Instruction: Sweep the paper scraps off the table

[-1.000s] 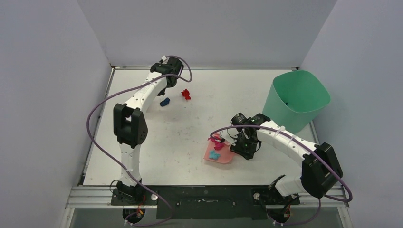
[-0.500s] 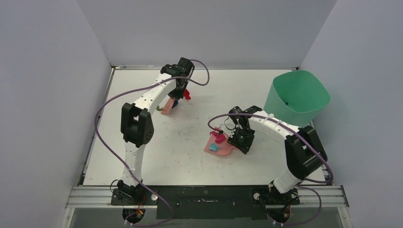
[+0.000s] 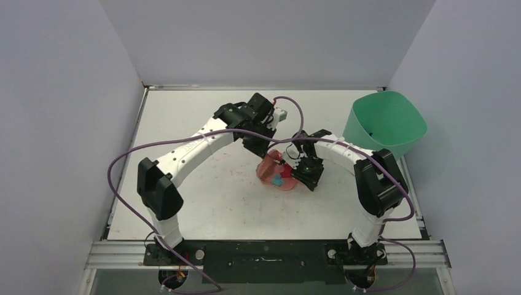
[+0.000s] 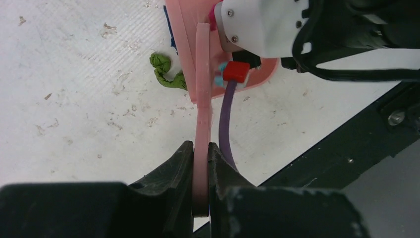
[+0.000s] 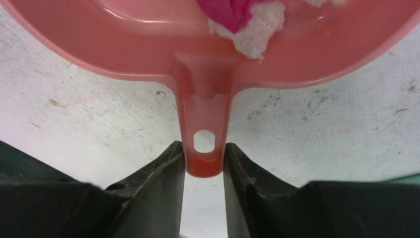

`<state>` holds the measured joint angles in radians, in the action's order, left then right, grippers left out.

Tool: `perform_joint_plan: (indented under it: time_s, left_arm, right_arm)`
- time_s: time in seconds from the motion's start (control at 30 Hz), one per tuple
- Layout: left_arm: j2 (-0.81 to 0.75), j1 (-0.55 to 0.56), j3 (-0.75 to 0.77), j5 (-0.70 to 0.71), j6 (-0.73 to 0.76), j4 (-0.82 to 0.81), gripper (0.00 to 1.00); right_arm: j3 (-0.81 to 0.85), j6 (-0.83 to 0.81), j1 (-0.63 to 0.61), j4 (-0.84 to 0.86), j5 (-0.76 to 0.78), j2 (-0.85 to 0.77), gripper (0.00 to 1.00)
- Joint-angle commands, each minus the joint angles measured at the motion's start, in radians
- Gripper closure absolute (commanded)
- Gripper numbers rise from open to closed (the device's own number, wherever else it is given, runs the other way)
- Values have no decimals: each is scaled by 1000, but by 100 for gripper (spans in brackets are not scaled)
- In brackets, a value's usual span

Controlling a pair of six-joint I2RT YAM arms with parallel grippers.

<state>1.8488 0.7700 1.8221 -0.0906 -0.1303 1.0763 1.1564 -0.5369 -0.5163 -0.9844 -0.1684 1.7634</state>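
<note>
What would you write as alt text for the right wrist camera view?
Two black fingers of the right arm pinch the handle of a pink dustpan, with the scuffed white table behind it. Crumpled magenta and white paper scraps lie inside the pan.

The pink dustpan (image 5: 124,49) and brush (image 4: 200,124) are smooth, shiny plastic. The white table (image 4: 74,114) looks dull and scuffed. The green paper scrap (image 4: 166,72) is crumpled.

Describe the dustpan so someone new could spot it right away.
On the white table, look mid-table where the two arms meet. The dustpan is the shallow pink scoop holding paper scraps, gripped at its holed handle by the right end effector. The pink brush beside it is thin and flat, no scoop.
</note>
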Motion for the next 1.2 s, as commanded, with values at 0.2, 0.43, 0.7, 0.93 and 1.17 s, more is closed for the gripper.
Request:
perform_joint_plan:
  time_s: [0.2, 0.43, 0.7, 0.93, 1.17]
  left_arm:
    - [-353, -10, -86, 183, -109, -87, 100]
    - [-382, -40, -182, 321, -98, -112, 100]
    - [-263, -69, -184, 361, -89, -100, 100]
    - [-147, -95, -190, 327, -56, -137, 100]
    - [84, -101, -64, 47, -108, -134, 100]
  right_arm:
    - [-79, 12, 7, 27, 19, -151, 95]
    - [-53, -23, 9, -151, 64, -230, 95]
    - [-87, -22, 15, -228, 145, -224, 90]
    - [-122, -25, 45, -175, 164, -209, 88]
    - [-39, -20, 45, -148, 141, -86, 88]
